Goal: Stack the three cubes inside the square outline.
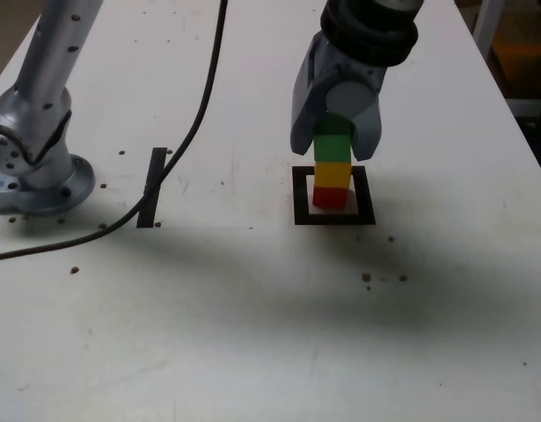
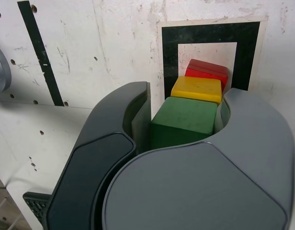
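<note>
Three cubes stand stacked inside the square outline: red cube at the bottom, yellow cube on it, green cube on top. My gripper comes down from above with one jaw on each side of the green cube. In the wrist view the green cube fills the space between the jaws of the gripper. The yellow cube and red cube show beyond it, over the outline. No clear gap shows at either jaw, so I cannot say if they still press it.
A thin black strip lies on the white table toward the exterior view's left. The arm's silver base stands at the far left, and a black cable curves past the strip. The table's right edge runs well to the right of the stack.
</note>
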{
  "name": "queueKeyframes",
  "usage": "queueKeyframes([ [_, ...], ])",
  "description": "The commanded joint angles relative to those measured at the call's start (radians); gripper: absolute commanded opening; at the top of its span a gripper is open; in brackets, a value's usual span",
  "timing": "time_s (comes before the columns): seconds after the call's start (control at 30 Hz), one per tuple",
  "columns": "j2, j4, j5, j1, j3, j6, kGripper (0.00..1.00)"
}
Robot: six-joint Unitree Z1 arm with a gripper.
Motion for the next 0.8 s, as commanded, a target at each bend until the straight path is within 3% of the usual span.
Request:
queueKeyframes([
  [0.0, -0.001, 0.007, 0.001, 0.002, 0.001, 0.002, 0.6],
  [0.47, -0.026, 0.018, 0.015, 0.003, -0.007, 0.002, 0.67],
  [0.77, -0.17, 0.045, 0.093, 0.007, 0.0, -0.01, 0.68],
])
